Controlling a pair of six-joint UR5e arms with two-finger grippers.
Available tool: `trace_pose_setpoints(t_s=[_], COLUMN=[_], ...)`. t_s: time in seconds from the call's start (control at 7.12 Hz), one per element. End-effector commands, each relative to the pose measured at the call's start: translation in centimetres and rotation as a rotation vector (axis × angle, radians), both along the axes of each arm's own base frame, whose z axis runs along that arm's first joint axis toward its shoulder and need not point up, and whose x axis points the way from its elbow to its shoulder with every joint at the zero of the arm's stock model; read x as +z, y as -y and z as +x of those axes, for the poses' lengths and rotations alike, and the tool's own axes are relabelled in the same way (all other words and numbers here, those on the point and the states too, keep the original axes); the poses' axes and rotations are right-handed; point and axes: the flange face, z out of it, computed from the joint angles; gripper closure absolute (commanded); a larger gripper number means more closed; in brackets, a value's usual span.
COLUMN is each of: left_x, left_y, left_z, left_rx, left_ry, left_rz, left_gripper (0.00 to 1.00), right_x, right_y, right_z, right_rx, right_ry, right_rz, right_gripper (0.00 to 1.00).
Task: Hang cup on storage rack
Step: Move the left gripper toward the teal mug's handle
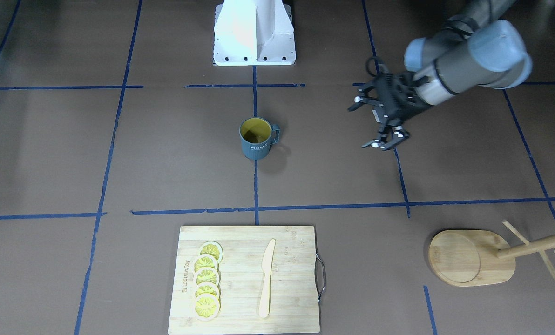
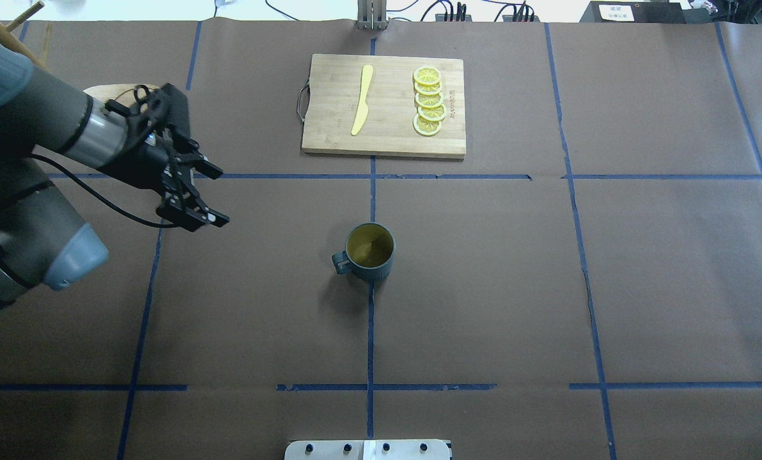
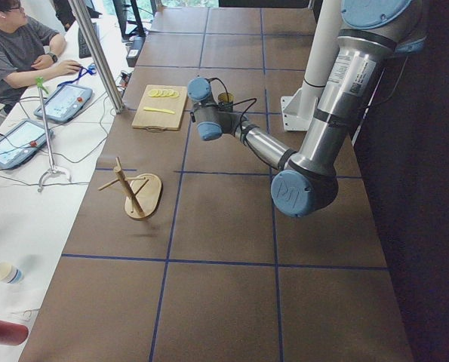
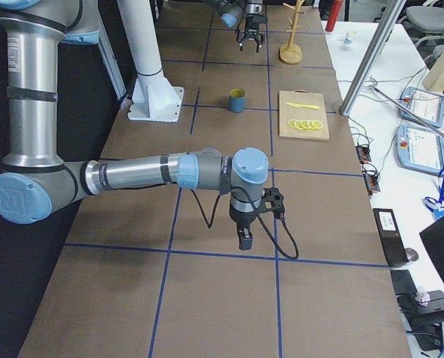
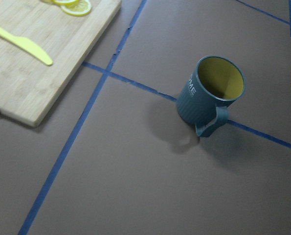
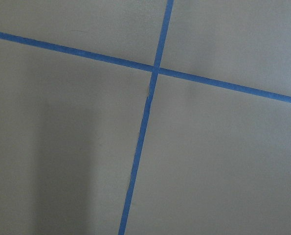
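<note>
While my left arm hides most of the storage rack (image 1: 463, 256) from overhead, I cannot tell whether my large, near right gripper (image 4: 244, 240) is parted. My left gripper (image 2: 218, 195) hovers, fingers spread, well apart from the cup (image 2: 369, 252) standing upright mid-table.

open room around cup (image 2: 369, 252), board (image 2: 387, 96) seemingly well apart

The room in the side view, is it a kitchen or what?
Probably a robot lab, not a kitchen: blue tape grids the table, a man sits by control tablets, and a robot arm reaches over.
</note>
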Motion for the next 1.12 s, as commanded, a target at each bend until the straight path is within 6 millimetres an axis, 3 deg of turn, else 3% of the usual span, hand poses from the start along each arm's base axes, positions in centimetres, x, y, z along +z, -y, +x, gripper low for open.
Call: trace_pose_setpoints(t_s=[0.0,0.14,0.56,0.7,0.98], left_x=[-2.0,-2.3,-2.2,-1.2,-0.6], left_y=[-4.5,-7.8,-12.6,-12.8,-11.4], left_z=[6.8,10.1,15.4,16.7,20.2], left_rx=[-0.084,-0.124,-0.229,-0.234,-0.257], left_ry=[-0.074,-0.127,-0.121,-0.137,-0.151], left_rz=[0.049,0.059,0.088,0.095,0.101], left_gripper=[0.0,0.0,0.0,0.0,0.0], right_x=[-0.1,-0.2,-0.3,-0.3,-0.3], right_y=[0.0,0.1,0.2,0.2,0.2], right_z=[0.0,0.0,0.0,0.0,0.0], right_rx=[0.0,0.0,0.0,0.001,0.001], right_ry=[0.002,0.002,0.0,0.002,0.002], right_rz=[0.002,0.003,0.006,0.005,0.005], right_gripper=[0.0,0.0,0.0,0.0,0.0])
